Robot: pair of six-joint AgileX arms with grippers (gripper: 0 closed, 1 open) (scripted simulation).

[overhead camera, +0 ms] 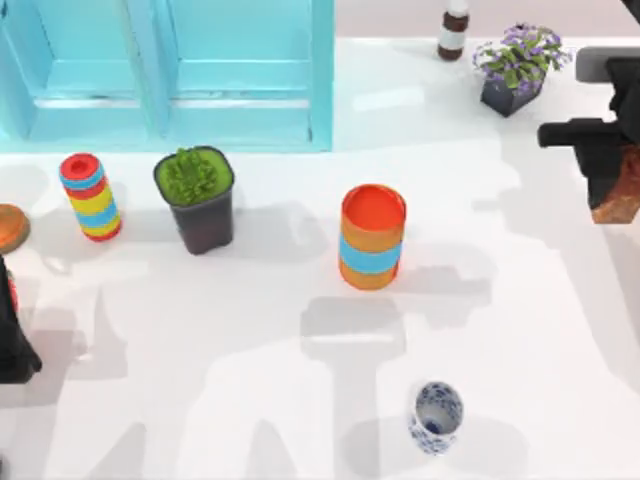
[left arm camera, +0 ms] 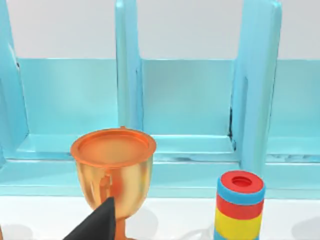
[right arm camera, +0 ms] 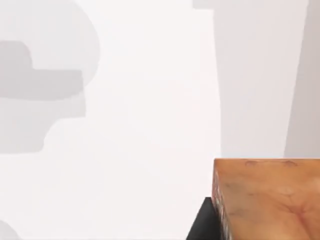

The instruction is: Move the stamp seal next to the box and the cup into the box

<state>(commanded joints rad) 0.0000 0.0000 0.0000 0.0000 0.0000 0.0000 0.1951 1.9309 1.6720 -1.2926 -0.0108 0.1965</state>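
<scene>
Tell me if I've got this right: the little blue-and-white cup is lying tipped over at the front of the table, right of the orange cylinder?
Not quite. The cup stands upright, its open mouth facing up, as the top view shows. It is indeed at the table's front, right of the orange cylinder.

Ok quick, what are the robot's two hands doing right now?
Right gripper: closed on the stamp seal, at the table's right edge.
Left gripper: parked at the left edge; cannot be told.
</scene>
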